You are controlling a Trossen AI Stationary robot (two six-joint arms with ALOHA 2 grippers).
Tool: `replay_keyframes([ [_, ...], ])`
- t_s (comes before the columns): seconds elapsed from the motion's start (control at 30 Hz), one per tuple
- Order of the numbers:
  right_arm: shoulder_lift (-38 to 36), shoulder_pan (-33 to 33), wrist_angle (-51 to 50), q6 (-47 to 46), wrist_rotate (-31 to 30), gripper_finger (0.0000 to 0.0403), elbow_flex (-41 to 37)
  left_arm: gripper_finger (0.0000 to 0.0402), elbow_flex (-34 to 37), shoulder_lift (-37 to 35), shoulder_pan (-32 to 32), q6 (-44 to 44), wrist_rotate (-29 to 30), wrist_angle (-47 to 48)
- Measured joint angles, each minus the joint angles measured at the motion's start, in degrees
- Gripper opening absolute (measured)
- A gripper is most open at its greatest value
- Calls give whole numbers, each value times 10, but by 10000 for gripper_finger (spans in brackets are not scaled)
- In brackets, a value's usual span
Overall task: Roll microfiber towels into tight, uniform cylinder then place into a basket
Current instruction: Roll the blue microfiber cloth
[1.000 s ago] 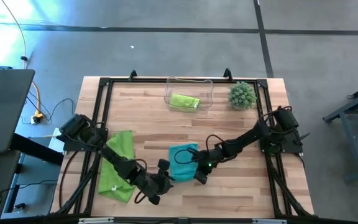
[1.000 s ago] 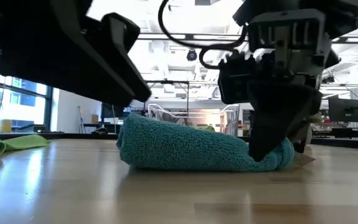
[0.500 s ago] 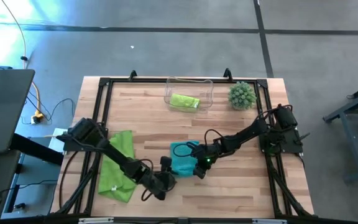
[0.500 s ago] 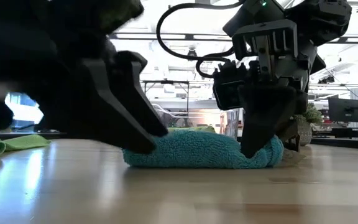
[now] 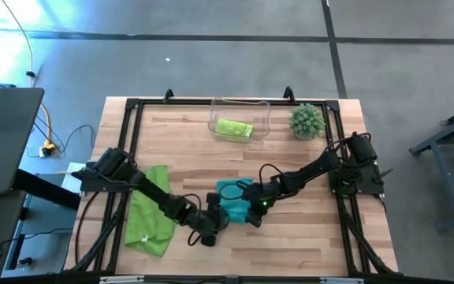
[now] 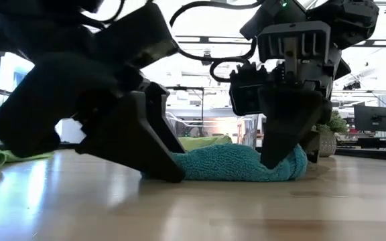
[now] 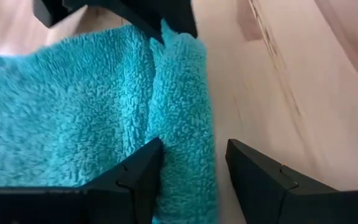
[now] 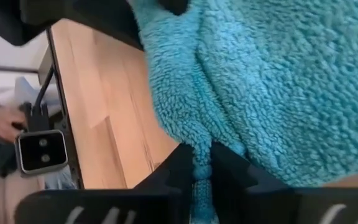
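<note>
Fuzzy teal-blue microfiber towel (image 5: 232, 202), mid-table on wooden tabletop (image 5: 290, 244), is straddled at one edge by L gripper (image 7: 191, 171) w/ fingers spread, & pinched at other end by R gripper (image 8: 202, 163).

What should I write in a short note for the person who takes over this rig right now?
Left tool: open, fingers astride one end of the fuzzy teal blue microfiber towel, near the table's front middle.
Right tool: shut on a fold at that towel's other end.
Clear rectangular plastic basket: at the table's back edge.
Done: one rolled lime green microfiber towel lies in the basket.
Left: finish rolling the teal towel and put it in the basket; then the flat lime green microfiber towel at front left, still unrolled under the left arm.
</note>
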State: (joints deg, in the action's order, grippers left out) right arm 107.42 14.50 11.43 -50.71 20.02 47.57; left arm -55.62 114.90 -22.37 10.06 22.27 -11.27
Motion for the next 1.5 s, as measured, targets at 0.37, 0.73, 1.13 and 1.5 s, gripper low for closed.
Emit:
replay_keyframes([
  [0.37, -91, -32, -89, 106, 57, 138, -1, 172, 0, 4, 5, 80, -37, 7],
  [0.73, -263, 74, -145, 399, -130, 142, 0, 172, 0, 5, 7, 164, -41, 6],
  [1.13, -120, 206, -85, 547, -455, 142, 0, 172, 1, 5, 19, 178, -48, 5],
  [1.5, -14, 183, -28, 543, -486, 142, 0, 172, 1, 4, 21, 200, -55, 5],
])
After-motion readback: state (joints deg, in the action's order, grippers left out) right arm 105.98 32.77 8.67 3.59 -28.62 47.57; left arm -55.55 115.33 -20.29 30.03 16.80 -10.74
